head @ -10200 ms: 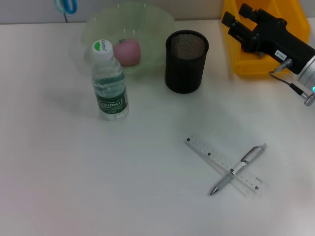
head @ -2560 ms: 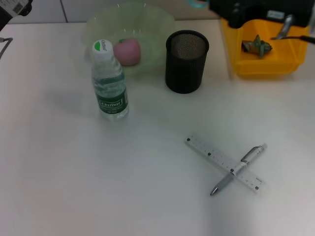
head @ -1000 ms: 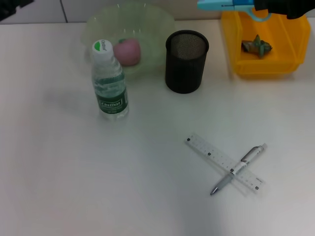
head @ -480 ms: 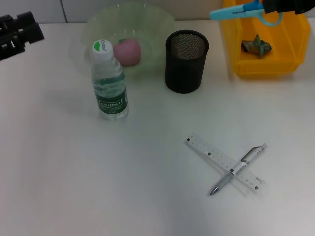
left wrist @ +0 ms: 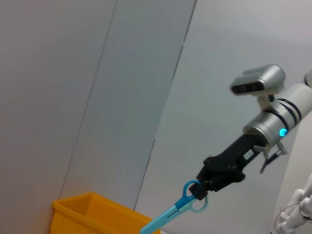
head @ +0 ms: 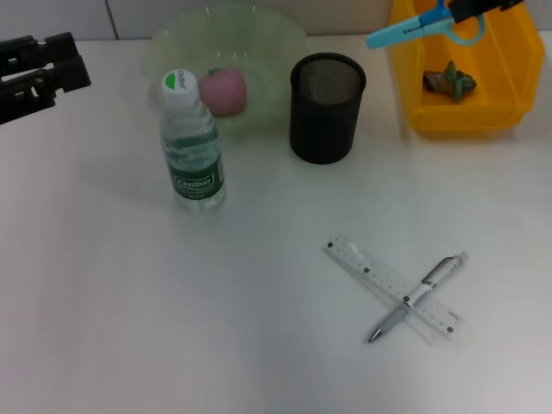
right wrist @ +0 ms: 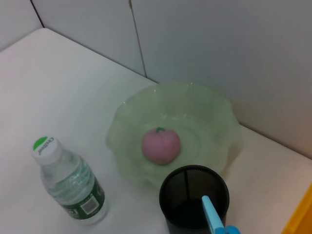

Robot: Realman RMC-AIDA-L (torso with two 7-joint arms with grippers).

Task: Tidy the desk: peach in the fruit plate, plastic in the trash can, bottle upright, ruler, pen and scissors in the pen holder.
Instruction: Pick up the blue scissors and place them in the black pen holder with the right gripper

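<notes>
Head view, right pincer: mostly out of frame at the top right; only a dark bit shows by the scissors' handles, where it grips the blue scissors (head: pixel 423 21), held in the air and angled, tips towards the black mesh pen holder (head: pixel 327 107).
Head view, left pincer (head: pixel 65 60): black, at the far left edge above the desk (head: pixel 172 310), idle; whether its fingers are parted I cannot tell.
Head view, desk items: one bottle (head: pixel 191 145) standing upright; one pink peach (head: pixel 223 91) inside the pale green fruit plate (head: pixel 276 52); one yellow trash can (head: pixel 470 95) with one crumpled plastic scrap (head: pixel 448 79) inside; one clear ruler (head: pixel 393 286) with one pen (head: pixel 417 296) lying across it, well apart from the holder.
Left wrist view: the right pincer (left wrist: pixel 207 184) seen from afar, clenched on the scissors' handle loops, blades pointing down towards the trash can's rim.
Right wrist view: the scissor tip hangs in line with the pen holder's mouth; bottle, peach and fruit plate show, one each.
Count left to stow: three, namely scissors, ruler, pen.
Risk: the angled blades could catch the holder's rim and tip it, or fall into the trash can if let go too soon.
Risk, later: the crossed pen and ruler may shift together when one is lifted.
</notes>
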